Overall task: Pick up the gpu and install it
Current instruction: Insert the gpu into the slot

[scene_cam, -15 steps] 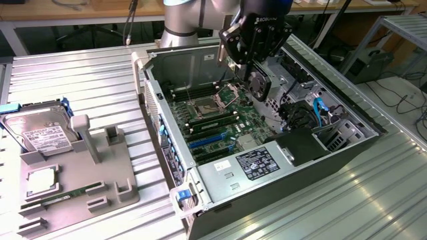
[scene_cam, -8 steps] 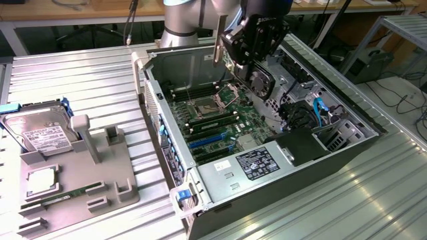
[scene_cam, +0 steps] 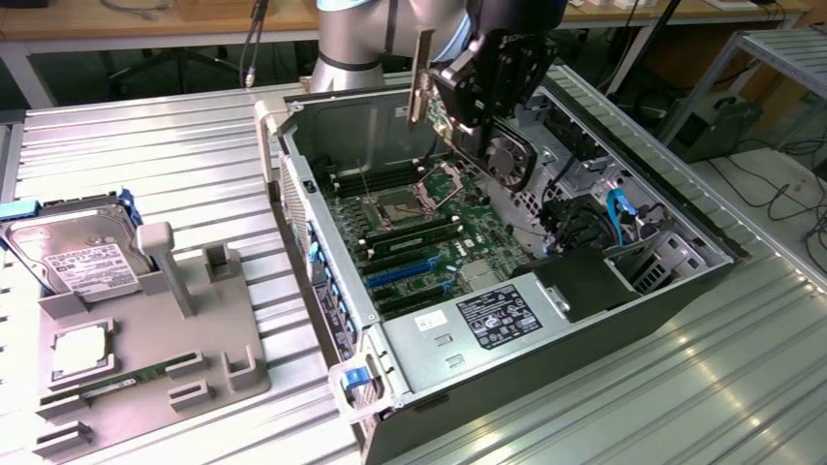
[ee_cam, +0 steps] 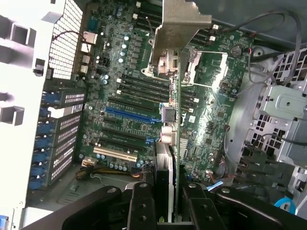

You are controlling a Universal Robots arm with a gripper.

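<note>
My gripper (scene_cam: 489,73) hangs over the far end of the open computer case (scene_cam: 323,291), shut on the gpu (scene_cam: 506,155). The card is held upright and tilted, its black cooler facing the exterior view's right and its silver end bracket (scene_cam: 420,82) sticking up. In the wrist view the gpu (ee_cam: 176,120) is seen edge-on between my black fingers (ee_cam: 141,206), with its silver bracket (ee_cam: 181,28) at the far end. It is above the green motherboard (ee_cam: 120,72), clear of it. The blue expansion slot (ee_cam: 129,115) lies beside the card's line, apart from it.
A grey fixture (scene_cam: 227,378) on the exterior view's left holds a silver hard drive (scene_cam: 77,254), a processor (scene_cam: 80,351) and a green memory stick (scene_cam: 130,378). Inside the case are the power supply (scene_cam: 498,315), blue cables (scene_cam: 618,208) and drive cages (ee_cam: 283,110).
</note>
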